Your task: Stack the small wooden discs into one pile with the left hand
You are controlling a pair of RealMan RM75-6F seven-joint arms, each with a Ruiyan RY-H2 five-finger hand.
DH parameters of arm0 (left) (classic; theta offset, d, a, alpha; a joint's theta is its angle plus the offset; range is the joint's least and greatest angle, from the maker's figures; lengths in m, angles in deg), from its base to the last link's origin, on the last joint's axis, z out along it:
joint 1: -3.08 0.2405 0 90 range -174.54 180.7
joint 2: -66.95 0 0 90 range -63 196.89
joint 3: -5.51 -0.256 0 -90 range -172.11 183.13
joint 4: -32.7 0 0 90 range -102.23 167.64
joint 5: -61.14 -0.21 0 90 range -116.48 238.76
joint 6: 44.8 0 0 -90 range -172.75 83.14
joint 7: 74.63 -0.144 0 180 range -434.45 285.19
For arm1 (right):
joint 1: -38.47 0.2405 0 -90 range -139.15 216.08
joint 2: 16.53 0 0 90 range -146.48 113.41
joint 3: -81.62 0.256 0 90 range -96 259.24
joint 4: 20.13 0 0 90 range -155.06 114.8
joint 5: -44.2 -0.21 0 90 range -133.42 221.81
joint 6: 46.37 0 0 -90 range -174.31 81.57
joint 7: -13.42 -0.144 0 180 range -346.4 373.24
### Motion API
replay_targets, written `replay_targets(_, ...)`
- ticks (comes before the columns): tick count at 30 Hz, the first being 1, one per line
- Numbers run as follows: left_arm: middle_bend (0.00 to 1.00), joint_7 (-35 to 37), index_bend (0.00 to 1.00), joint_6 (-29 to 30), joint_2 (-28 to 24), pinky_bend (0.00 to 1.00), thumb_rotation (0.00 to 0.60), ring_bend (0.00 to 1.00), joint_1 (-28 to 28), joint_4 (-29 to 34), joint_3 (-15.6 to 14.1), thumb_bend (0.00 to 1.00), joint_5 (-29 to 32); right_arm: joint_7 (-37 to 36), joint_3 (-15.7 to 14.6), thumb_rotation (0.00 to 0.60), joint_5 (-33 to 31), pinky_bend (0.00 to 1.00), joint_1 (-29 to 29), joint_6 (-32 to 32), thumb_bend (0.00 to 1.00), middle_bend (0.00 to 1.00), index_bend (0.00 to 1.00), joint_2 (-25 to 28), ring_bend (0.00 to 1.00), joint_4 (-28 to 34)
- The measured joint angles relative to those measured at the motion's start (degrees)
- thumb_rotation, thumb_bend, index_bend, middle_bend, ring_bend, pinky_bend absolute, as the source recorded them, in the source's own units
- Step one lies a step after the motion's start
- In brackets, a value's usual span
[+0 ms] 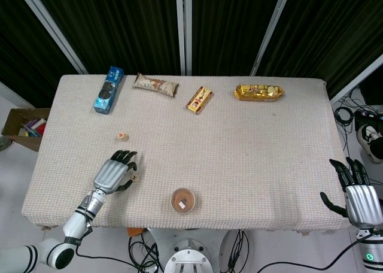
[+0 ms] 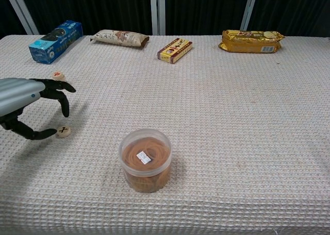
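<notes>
A small pile of wooden discs (image 1: 121, 136) (image 2: 59, 76) stands on the left part of the table, a red mark on its top disc. One loose disc (image 2: 63, 132) with a black mark lies nearer the front edge; in the head view it is plainly visible beside the fingers of my left hand. My left hand (image 1: 115, 172) (image 2: 27, 102) hovers over that loose disc with its fingers spread and its thumb tip right beside the disc, holding nothing. My right hand (image 1: 357, 195) hangs off the table's right front corner, fingers apart and empty.
A clear plastic tub (image 1: 183, 200) (image 2: 145, 160) of rubber bands stands near the front middle. Along the far edge lie a blue biscuit box (image 1: 108, 90), a brown snack bag (image 1: 155, 84), a red-yellow bar (image 1: 200, 99) and a gold packet (image 1: 258, 93).
</notes>
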Motion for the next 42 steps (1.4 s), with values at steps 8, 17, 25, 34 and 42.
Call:
replay_targets(8, 0.08, -1.78, 0.42, -0.98, 1.73, 0.12, 0.600, 0.07, 0.34, -1.35, 0.14, 0.33, 0.44, -0.02, -0.01, 0.600, 0.12, 0.00, -0.06, 0.18, 0.22, 0.19, 0.12, -0.02, 0.00, -0.07)
replay_targets(17, 0.09, -2.50, 0.45, -2.18, 2.41, 0.12, 0.600, 0.07, 0.51, -1.93, 0.75, 0.34, 1.58, -0.05, -0.01, 0.600, 0.05, 0.00, -0.19, 0.30, 0.22, 0.19, 0.12, -0.10, 0.00, -0.13)
replay_targets(25, 0.09, -2.65, 0.50, -2.63, 2.43, 0.12, 0.600, 0.07, 0.55, -1.92, 1.18, 0.42, 1.74, 0.10, -0.02, 0.600, 0.11, 0.00, -0.21, 0.34, 0.22, 0.19, 0.12, -0.12, 0.00, -0.06)
replay_targets(34, 0.09, 1.11, 0.50, -0.60, -1.39, 0.12, 0.600, 0.07, 0.15, 1.41, 5.55, 0.41, 1.76, 0.07, -0.03, 0.600, 0.42, 0.00, -0.16, 0.49, 0.22, 0.19, 0.12, -0.08, 0.00, -0.04)
replay_targets(42, 0.09, 4.36, 0.49, -3.94, -2.64, 0.12, 0.600, 0.07, -3.70, -1.92, 13.72, 0.41, 10.20, -0.27, 0.04, 0.600, 0.33, 0.00, -0.09, 0.43, 0.22, 0.19, 0.12, -0.18, 0.00, -0.31)
